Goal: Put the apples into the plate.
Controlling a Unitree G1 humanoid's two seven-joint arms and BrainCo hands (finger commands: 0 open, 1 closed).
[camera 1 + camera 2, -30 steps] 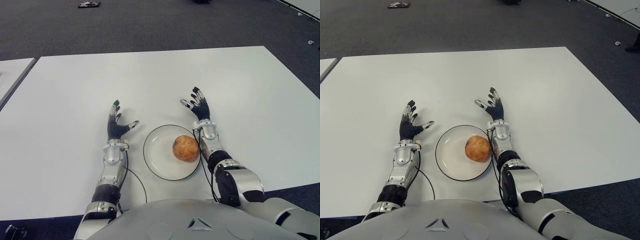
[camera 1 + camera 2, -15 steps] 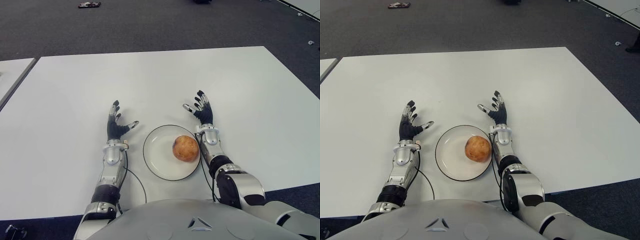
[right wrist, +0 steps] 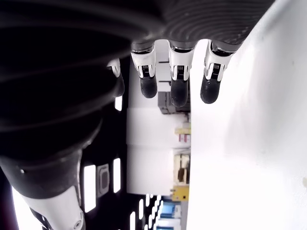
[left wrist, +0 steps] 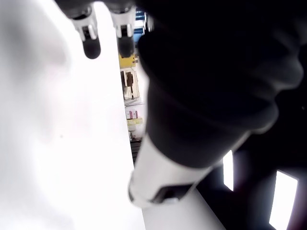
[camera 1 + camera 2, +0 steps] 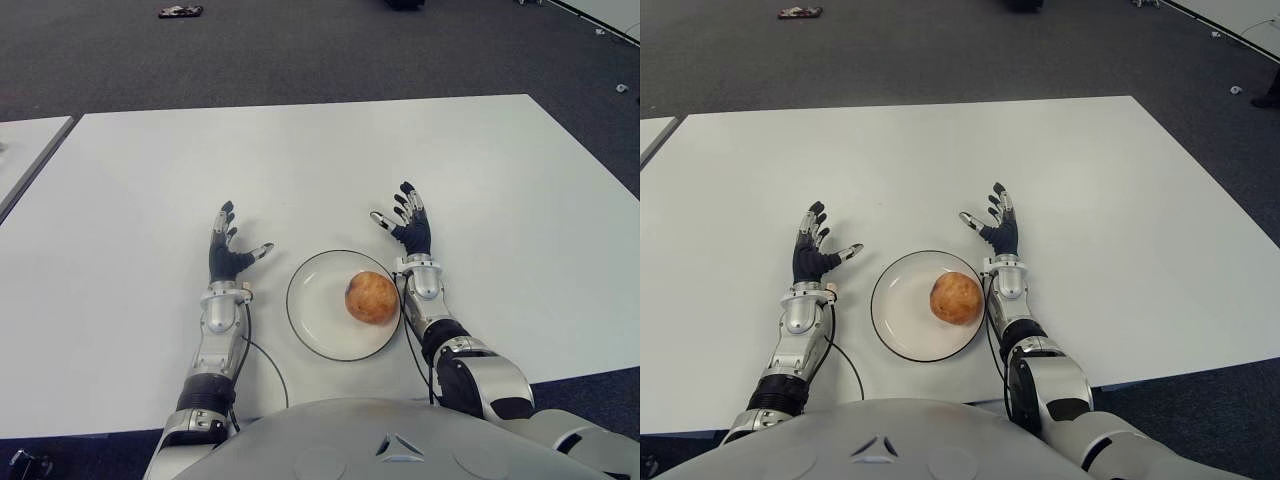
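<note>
- A single apple [image 5: 371, 297] sits inside the white plate [image 5: 316, 319], toward the plate's right half, close to the rim on that side.
- The plate lies on the white table [image 5: 500, 180], directly in front of the robot's torso and between its two forearms.
- The right hand [image 5: 409, 226] shows just beyond the plate's right edge, palm turned inward, its fingers spread and holding nothing (the right wrist view shows straight fingertips [image 3: 178, 92] with empty space past them).
- The apple lies nearer the robot than this hand and slightly to its left, apart from the fingers; the right forearm runs alongside the plate's right rim.
- The left hand [image 5: 227, 250] shows to the left of the plate, near it but not touching, fingers extended and thumb pointing toward the plate, with nothing in its grasp.
- Neither hand touches the tabletop.
- Dark carpet [image 5: 300, 50] surrounds the table, with a small dark object [image 5: 178, 10] lying far off on it.
</note>
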